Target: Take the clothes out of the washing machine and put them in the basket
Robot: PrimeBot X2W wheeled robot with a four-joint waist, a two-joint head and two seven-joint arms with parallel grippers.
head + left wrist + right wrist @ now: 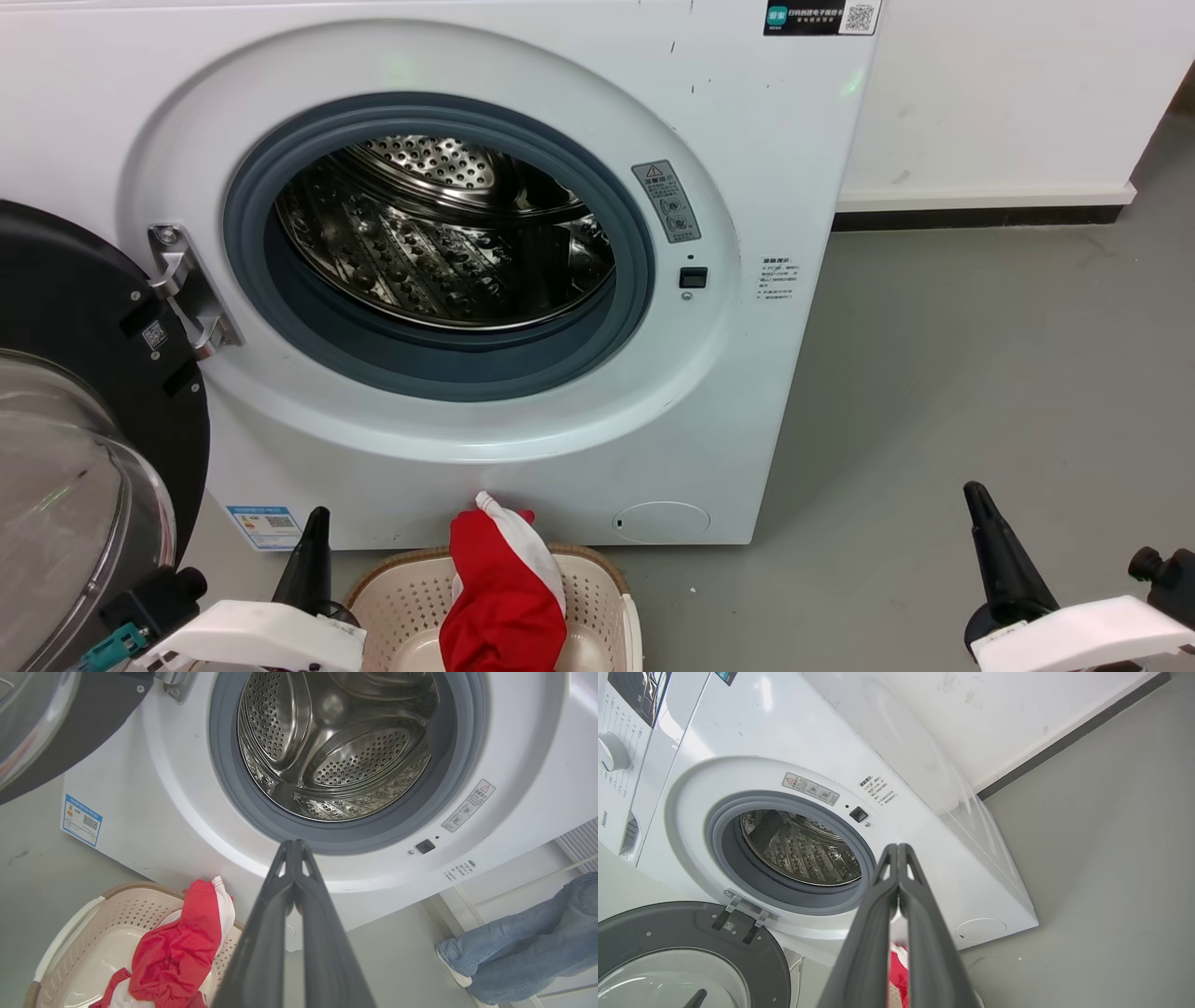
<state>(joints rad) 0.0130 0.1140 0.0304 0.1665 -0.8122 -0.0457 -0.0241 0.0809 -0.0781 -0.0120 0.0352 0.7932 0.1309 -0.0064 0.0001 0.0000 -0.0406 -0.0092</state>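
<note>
The washing machine [747, 392] stands with its black-framed glass door [84, 308] swung wide to the left on its hinge [191, 289], and the grey-rimmed porthole opens on the perforated steel drum [439, 252]. On the near side, against the machine's lower front, sits the basket [392, 597]. The clothes [499, 588], red with a white panel, lie in it and drape up over its far brown rim. The left gripper [294, 845] hangs near the basket's left side and the right gripper [897, 848] well off to the right, each with its jaws pressed together tip to tip. Right of the machine the grey floor [980, 373] runs to a white wall with dark skirting [980, 217]. A grey warning sticker [667, 201] with a triangle sits right of the porthole. There is a small text label [776, 277] below it, a black label with a QR code [822, 16] at the top and a blue-edged label [266, 525] at lower left, all too small to read. A person's legs in blue jeans [523, 947] show at the far right of the left wrist view.
</note>
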